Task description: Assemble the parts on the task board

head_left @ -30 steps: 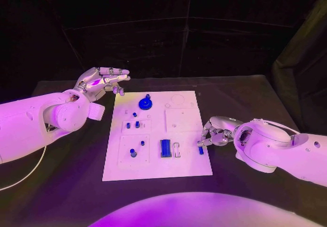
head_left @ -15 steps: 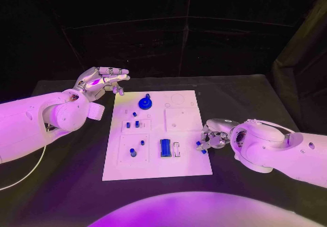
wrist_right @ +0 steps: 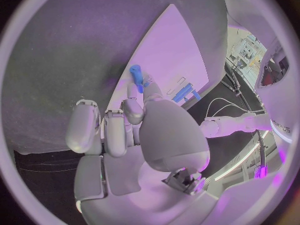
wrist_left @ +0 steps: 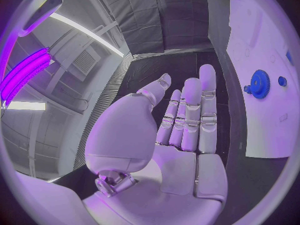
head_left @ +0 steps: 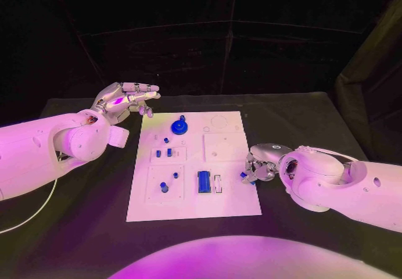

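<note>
While your right hand [head_left: 261, 168] pinches a small blue part [wrist_right: 135, 73] in its fingers at the task board's [head_left: 226, 203] right edge, several parts stand seated, including the blue gear [head_left: 178, 125]; others remain unplaced. Your left hand [head_left: 125, 97] hovers off the board's far left corner, fingers apart, holding nothing. Bare tabotop surrounds the board.

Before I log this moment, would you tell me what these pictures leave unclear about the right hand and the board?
- Right hand, head view: its own fingers cover the middle of the small blue part it pinches.
- Small blue part, right wrist view: its lower end sits behind the fingers; its shape is unclear.
- Task board, head view: its recesses and the small blue pegs are too small to tell seated from loose.
</note>
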Robot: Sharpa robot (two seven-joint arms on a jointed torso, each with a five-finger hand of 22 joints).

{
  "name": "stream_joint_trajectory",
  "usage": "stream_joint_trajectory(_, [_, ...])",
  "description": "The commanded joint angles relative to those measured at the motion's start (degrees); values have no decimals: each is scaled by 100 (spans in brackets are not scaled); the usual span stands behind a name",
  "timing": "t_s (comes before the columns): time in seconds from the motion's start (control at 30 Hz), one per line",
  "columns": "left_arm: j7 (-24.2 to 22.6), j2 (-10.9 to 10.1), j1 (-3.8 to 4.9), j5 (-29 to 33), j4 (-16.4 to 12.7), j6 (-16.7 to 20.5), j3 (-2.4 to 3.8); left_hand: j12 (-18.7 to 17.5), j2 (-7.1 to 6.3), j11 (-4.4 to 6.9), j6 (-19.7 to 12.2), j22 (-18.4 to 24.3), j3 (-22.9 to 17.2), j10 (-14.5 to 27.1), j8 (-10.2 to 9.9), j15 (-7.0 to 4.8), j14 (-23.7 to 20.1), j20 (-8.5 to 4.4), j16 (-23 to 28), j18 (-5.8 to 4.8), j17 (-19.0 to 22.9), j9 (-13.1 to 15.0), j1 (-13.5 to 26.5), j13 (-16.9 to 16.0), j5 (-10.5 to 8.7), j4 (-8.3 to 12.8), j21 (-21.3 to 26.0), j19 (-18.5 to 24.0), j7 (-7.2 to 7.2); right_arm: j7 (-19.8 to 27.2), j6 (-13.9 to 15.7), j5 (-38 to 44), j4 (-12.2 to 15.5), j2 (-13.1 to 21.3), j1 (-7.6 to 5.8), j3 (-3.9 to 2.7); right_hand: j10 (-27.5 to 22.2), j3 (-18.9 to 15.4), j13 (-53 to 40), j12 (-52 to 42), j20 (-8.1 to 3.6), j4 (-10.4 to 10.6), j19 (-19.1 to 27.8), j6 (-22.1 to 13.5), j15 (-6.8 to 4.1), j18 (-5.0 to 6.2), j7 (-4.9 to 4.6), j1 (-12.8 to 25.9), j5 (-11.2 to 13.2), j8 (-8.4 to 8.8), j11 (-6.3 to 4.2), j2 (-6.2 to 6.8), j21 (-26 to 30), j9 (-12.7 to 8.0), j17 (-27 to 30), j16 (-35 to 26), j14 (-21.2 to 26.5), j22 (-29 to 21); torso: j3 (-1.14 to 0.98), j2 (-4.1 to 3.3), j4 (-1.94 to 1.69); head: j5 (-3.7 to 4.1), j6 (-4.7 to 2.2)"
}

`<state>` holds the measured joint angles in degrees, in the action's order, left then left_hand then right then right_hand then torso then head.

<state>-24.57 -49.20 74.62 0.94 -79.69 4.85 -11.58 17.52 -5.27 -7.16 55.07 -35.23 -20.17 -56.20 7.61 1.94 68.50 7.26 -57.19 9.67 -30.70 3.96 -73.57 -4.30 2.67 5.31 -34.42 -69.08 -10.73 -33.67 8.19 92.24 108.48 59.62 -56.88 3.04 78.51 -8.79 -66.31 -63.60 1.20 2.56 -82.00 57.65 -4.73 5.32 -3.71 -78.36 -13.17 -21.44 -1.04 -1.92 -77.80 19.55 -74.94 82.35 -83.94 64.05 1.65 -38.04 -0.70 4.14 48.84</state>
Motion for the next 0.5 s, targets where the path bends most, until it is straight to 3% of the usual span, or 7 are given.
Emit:
stream_joint_trajectory(0.03, [-11,-2,6,21,-3,-69,4,23,46,12,-12,7,48,40,26,0,-59,22,-29,76,6,-6,7,7,12,1,25,24,-23,-214,-371,387,-18,-19,46,40,-66,146,36,60,0,-69,21,-20,-2,-55,-20,-119,-4,99,23,-12,33,-46,-168,-29,-340,-28,-2,2,4,-7,4])
stream_joint_trajectory(0.13, [-10,-3,5,21,-3,-74,3,23,46,12,-12,7,48,40,26,0,-59,22,-29,76,6,-6,7,7,12,1,25,24,-23,-232,-352,444,19,-22,50,40,-79,295,55,93,9,-122,23,5,3,-54,-28,-154,-140,188,29,-2,40,-64,-161,-40,-338,-32,-3,2,6,-7,4])
stream_joint_trajectory(0.27, [-8,-5,0,21,0,-75,3,23,46,12,-12,7,48,40,26,0,-59,22,-29,76,6,-6,7,7,12,1,25,24,-23,-221,-117,361,95,13,53,40,-60,571,26,72,-1,-162,-2,99,-15,-62,0,-189,-385,257,3,-40,13,-73,-206,-16,-350,25,-13,-2,11,-11,2])
stream_joint_trajectory(0.5, [-7,6,-11,21,9,-78,2,23,46,12,-12,7,48,40,26,0,-59,22,-29,76,6,-6,7,7,12,1,25,24,-23,-71,654,-260,254,99,52,38,-17,1205,7,61,-9,-29,-20,198,-22,-66,16,147,-780,444,-9,178,2,-75,-236,-5,-359,47,0,2,-12,-6,-4])
